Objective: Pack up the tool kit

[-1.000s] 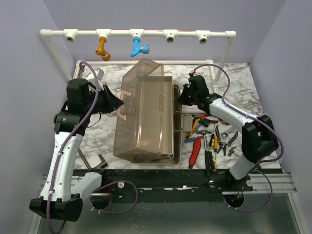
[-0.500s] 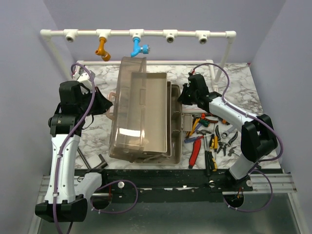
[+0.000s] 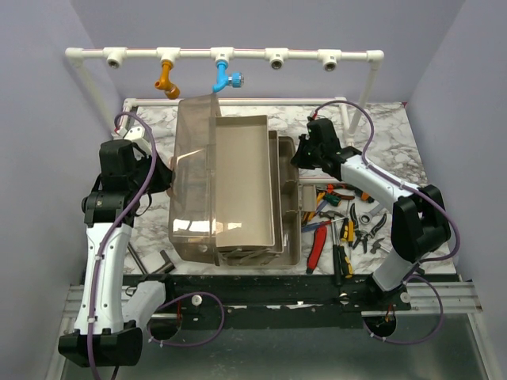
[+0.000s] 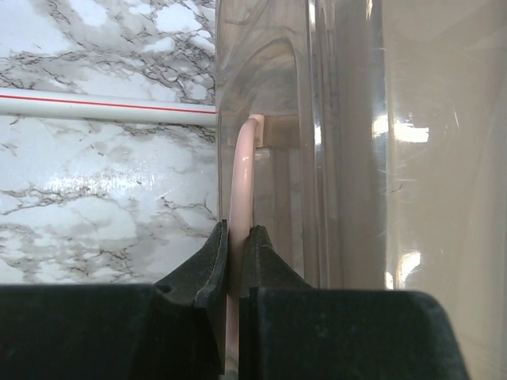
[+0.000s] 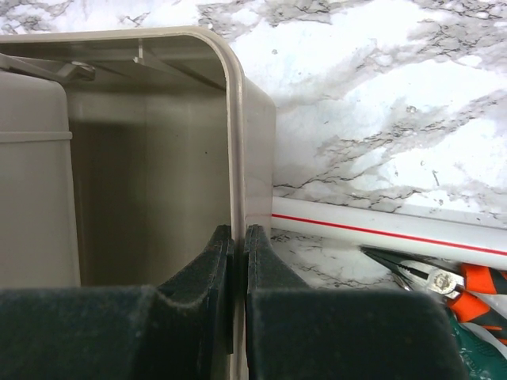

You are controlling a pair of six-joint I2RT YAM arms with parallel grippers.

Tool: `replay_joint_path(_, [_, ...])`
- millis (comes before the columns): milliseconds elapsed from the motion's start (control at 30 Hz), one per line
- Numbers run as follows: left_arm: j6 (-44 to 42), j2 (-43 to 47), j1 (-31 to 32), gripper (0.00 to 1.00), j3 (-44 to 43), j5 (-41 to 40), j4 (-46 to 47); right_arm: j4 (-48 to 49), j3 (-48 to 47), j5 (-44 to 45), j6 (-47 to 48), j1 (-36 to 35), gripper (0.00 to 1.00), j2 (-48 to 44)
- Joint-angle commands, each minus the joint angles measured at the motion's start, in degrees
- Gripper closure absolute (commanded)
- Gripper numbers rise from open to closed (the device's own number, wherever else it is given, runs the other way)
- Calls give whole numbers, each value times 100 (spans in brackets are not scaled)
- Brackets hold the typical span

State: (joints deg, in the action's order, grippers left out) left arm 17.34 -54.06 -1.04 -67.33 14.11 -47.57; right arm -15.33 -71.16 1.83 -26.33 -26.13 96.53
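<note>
The toolbox stands mid-table with its smoky brown lid (image 3: 194,178) swung up and over to the left, and its beige base (image 3: 287,198) and inner tray (image 3: 242,178) exposed. My left gripper (image 3: 168,176) is shut on the lid's pink handle (image 4: 242,190), seen between the fingertips in the left wrist view. My right gripper (image 3: 301,153) is shut on the base's right rim (image 5: 236,142). Loose hand tools (image 3: 341,222) with red, yellow and black handles lie right of the box.
A white pipe frame (image 3: 238,57) with an orange (image 3: 165,79) and a blue fitting (image 3: 224,77) spans the back. Its lower pipe runs along the marble table (image 4: 103,107). Orange-handled pliers (image 5: 459,281) lie near the right gripper.
My left gripper has pulled the pink handle leftward, swinging the lid from nearly upright over the base to open over the left side. The right gripper has held its place on the rim.
</note>
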Motion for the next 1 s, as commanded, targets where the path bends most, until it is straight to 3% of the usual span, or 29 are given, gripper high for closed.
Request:
replay_joint_path(0, [-179, 24, -107, 100, 586, -1353, -101, -486, -168, 38, 100, 126, 99, -147])
replay_joint_path(267, [-171, 35, -140, 100, 962, -2365, -58, -501, 7, -146, -70, 117, 99, -382])
replay_joint_path(367, [-144, -61, -197, 100, 1063, -2613, -35, -257, 349, -782, -268, 119, 99, -534])
replay_joint_path(500, [-136, -396, -310, 100, 890, -2897, -189, 1, 700, -978, -449, 122, 99, -633])
replay_joint_path(533, [-126, -487, -345, 96, 807, -2919, -264, 12, 717, -983, -464, 118, 99, -635])
replay_joint_path(633, [-113, -517, -424, 63, 583, -2772, -383, 0, 717, -1006, -470, 117, 99, -632])
replay_joint_path(767, [5, -161, -463, 32, 316, -2532, -455, -30, 644, -963, -461, 117, 99, -615])
replay_joint_path(833, [101, 8, -465, 23, 83, -2454, -579, -48, 604, -946, -451, 115, 99, -601])
replay_joint_path(967, [197, 257, -465, 17, -489, -2634, -906, -49, 533, -982, -466, 119, 99, -557])
